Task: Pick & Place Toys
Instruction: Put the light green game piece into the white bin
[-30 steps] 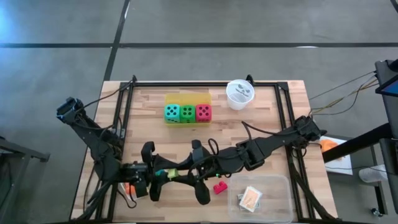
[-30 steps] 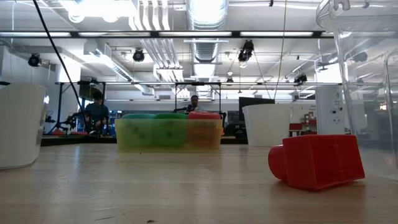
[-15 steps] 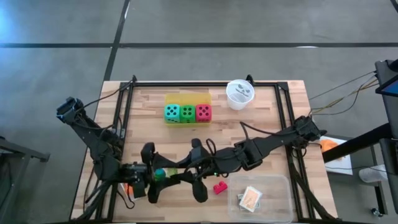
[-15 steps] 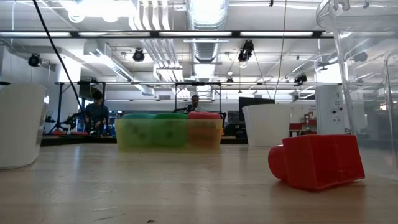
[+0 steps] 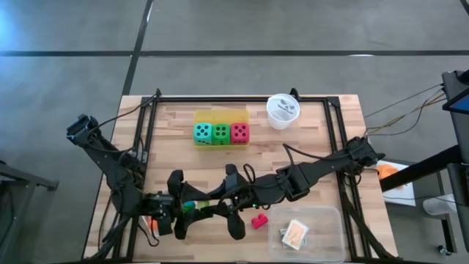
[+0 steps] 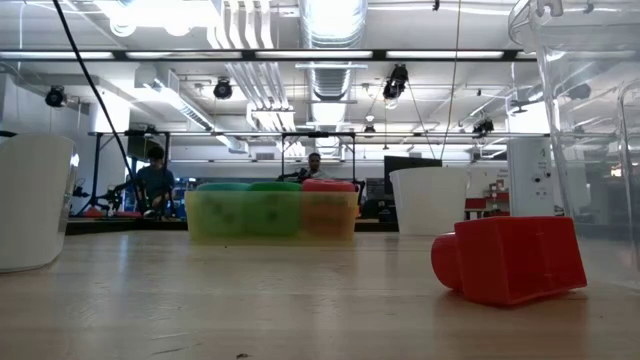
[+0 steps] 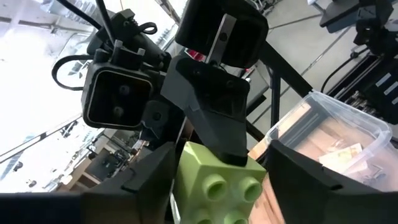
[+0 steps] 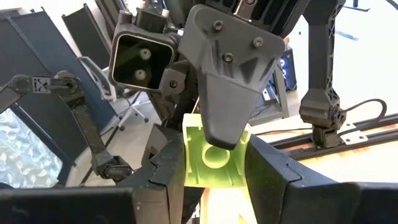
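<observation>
A light green studded block point(image 5: 190, 207) is held above the table's near middle between both grippers. My left gripper point(image 5: 185, 209) comes at it from the table's left and my right gripper point(image 5: 199, 207) from the right; only the right is shut on it, the left is still open around it. It is in the gap between my own fingers in the left wrist view point(image 7: 217, 183) and the right wrist view point(image 8: 214, 158). A red block point(image 5: 259, 220) lies on its side on the table just right of them, and shows in the low view point(image 6: 510, 258). Three dice point(image 5: 220, 133) sit in a yellow tray. My left gripper is closing on two opposite side walls point(image 7: 183, 171) of the green block with its two fingers, coming roughly level from the table's left. The studded face points back at my wrist. The block is clear of the table. My right gripper pinches the same block by its other two side walls point(image 8: 189, 155), coming roughly level from the table's right. The block's hollow underside faces my wrist. One left finger point(image 8: 227, 93) lies across the block's upper wall, a quarter turn from my own fingers.
A clear tray point(image 5: 333, 220) holding playing cards point(image 5: 294, 233) stands at the near right corner. A round white cup point(image 5: 283, 111) stands at the far middle. A white container point(image 6: 30, 200) shows at the low view's left. People stand in the room beyond the table.
</observation>
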`<action>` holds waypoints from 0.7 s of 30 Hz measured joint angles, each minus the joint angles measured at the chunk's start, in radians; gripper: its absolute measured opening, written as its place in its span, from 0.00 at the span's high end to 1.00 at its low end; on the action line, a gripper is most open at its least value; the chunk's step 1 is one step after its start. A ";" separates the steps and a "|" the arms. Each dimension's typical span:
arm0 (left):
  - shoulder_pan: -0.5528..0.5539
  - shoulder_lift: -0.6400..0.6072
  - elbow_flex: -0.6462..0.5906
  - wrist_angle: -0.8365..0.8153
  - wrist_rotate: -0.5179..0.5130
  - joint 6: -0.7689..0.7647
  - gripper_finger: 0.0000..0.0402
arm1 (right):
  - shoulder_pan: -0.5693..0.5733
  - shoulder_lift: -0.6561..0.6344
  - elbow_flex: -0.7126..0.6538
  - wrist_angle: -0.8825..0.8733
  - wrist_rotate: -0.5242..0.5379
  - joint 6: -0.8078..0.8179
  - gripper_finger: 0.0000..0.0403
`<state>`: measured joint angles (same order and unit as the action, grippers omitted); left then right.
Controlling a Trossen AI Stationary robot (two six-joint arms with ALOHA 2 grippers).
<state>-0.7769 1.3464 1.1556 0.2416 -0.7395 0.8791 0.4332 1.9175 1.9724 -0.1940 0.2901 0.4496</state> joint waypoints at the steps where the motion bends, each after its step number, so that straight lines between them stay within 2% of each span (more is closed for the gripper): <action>1: 0.000 0.000 0.000 0.000 0.000 0.000 0.42 | 0.000 0.000 0.000 0.000 0.000 0.000 0.70; 7: 0.000 0.000 0.000 -0.004 0.001 0.027 0.65 | 0.000 0.000 -0.002 0.003 -0.005 0.024 0.70; 18: 0.000 0.000 0.000 -0.003 0.000 0.040 0.66 | 0.000 0.000 -0.017 0.034 -0.029 0.012 0.70; 21: 0.000 0.000 0.000 -0.003 0.000 -0.032 0.66 | 0.000 0.000 -0.026 0.039 -0.035 0.000 0.59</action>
<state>-0.7773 1.3460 1.1557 0.2386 -0.7397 0.8469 0.4328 1.9175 1.9462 -0.1554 0.2552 0.4491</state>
